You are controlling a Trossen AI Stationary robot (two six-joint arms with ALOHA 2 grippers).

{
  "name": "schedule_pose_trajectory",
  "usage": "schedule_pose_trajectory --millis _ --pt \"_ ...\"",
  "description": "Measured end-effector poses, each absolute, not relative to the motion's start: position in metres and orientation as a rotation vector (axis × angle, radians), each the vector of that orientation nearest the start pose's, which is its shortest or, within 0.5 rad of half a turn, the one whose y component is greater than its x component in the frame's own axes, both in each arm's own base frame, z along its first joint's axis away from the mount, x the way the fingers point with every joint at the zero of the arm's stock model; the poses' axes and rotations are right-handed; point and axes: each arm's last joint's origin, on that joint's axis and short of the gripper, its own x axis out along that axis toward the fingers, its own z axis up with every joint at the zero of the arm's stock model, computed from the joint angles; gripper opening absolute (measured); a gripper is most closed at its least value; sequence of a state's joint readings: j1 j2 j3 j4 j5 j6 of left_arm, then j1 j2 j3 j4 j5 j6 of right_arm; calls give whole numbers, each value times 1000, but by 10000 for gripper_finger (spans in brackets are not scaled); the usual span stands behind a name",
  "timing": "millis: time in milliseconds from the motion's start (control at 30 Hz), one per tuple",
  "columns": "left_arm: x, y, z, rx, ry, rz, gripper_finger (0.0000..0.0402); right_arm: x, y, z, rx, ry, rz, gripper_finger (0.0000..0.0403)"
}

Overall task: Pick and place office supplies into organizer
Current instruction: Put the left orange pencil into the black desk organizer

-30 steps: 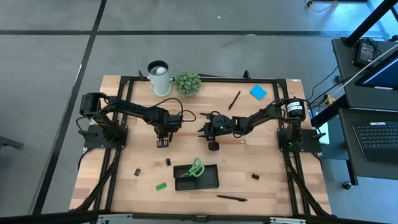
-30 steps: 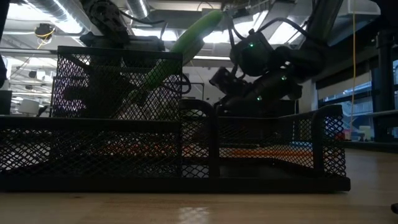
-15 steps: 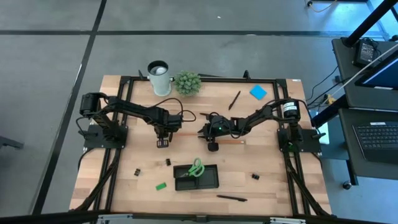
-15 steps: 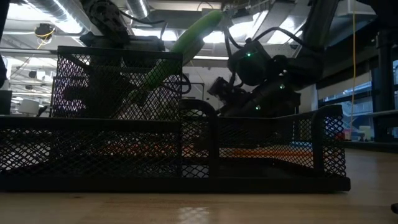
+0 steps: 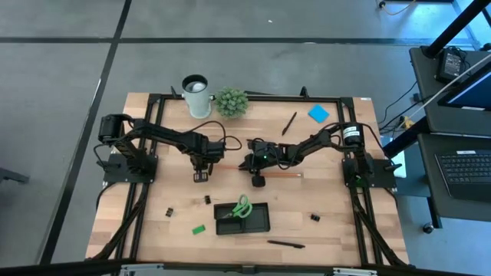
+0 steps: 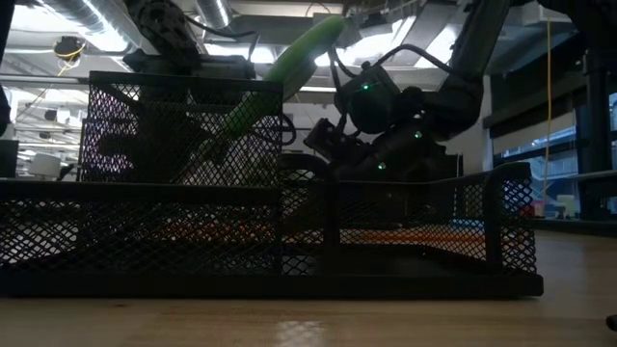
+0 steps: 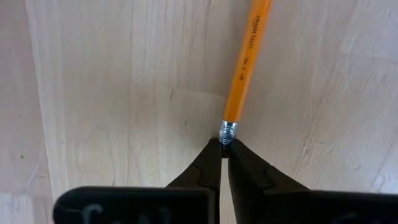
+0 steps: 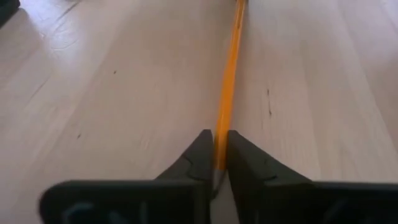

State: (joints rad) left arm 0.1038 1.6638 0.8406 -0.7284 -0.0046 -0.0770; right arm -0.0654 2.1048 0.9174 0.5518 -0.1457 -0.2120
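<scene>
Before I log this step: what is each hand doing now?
Left hand: closed, empty, by the eraser end of a pencil.
Right hand: closing on the same pencil.

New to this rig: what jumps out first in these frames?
Both grippers are at an orange pencil at mid-table: the left gripper is closed, empty, by its eraser end, and the right gripper has its fingers closing around the same pencil lying on the wood. Nearer the front edge, green-handled scissors already stick up out of the black mesh organizer.
</scene>
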Motion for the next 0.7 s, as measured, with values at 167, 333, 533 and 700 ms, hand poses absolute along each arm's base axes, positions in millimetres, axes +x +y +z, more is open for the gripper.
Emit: schedule_pose_trajectory --millis 167,333,533,700 --pt "256 27 131 -126 1548 154 26 378 -21 68 -131 625 141 24" --pt "256 27 131 -84 1551 121 51 378 -21 68 -113 633 137 24" --pt "259 27 133 -68 1546 101 85 378 -20 67 -88 639 132 24" --pt "259 27 134 -68 1545 101 102 379 -21 68 -85 617 129 24"
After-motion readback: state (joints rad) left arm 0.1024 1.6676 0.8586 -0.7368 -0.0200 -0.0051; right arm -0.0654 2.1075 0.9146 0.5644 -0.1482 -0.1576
